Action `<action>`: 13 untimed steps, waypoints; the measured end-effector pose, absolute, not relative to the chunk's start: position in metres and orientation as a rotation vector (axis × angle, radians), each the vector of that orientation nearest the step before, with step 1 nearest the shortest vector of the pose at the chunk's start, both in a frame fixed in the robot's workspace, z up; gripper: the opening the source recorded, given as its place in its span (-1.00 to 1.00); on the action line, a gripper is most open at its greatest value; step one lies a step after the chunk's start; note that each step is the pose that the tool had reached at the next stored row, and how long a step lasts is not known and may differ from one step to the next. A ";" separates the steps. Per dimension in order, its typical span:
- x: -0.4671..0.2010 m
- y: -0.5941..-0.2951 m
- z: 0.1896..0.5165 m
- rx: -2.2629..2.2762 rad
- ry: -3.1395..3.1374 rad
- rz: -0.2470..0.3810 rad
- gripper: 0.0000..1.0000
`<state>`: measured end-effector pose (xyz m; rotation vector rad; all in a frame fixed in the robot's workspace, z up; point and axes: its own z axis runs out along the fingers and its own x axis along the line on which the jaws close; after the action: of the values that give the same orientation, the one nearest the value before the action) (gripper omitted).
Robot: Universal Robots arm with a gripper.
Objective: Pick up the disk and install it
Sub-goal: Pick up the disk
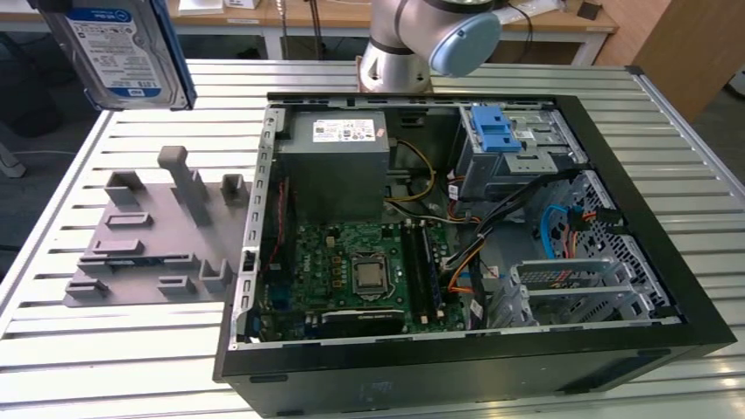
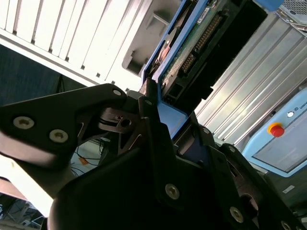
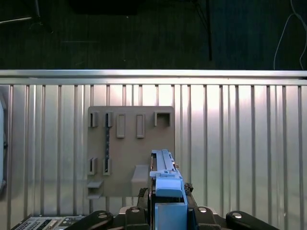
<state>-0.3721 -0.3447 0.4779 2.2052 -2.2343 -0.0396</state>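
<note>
The disk (image 1: 122, 52) hangs high in the air at the exterior view's upper left, upright, its blue-and-white label facing the camera and blue rails along its edges. It is above and behind the grey fixture plate (image 1: 152, 236). In the second wrist view my gripper (image 2: 163, 112) is shut on the disk (image 2: 196, 43), whose green circuit-board side and blue rail stick out past the black fingers (image 2: 151, 124). In the first wrist view the disk (image 3: 165, 184) appears edge-on between the gripper's black jaws, with the fixture plate (image 3: 129, 143) on the table underneath.
An open computer case (image 1: 652, 288) lies on the slatted metal table (image 1: 140, 340). Inside are a grey metal box with a white sticker (image 1: 338, 166), a grey cage with a blue latch (image 1: 501, 131), a motherboard and cables. The arm's base (image 1: 420, 44) stands behind the case.
</note>
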 end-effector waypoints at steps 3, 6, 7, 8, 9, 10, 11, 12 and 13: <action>-0.367 -0.347 0.478 2.205 -2.234 -0.040 -0.27; -0.361 -0.350 0.478 2.205 -2.234 -0.041 -0.27; -0.360 -0.351 0.478 2.205 -2.234 -0.041 -0.27; -0.358 -0.352 0.478 2.205 -2.234 -0.041 -0.27; -0.357 -0.353 0.478 2.205 -2.234 -0.041 -0.27; -0.355 -0.354 0.478 2.204 -2.234 -0.041 -0.27; -0.353 -0.355 0.478 2.204 -2.234 -0.042 -0.27; -0.351 -0.356 0.478 2.204 -2.233 -0.042 -0.27; -0.348 -0.356 0.478 2.204 -2.233 -0.042 -0.27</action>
<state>-0.3485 -0.3563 0.4779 2.2038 -2.2331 -0.0423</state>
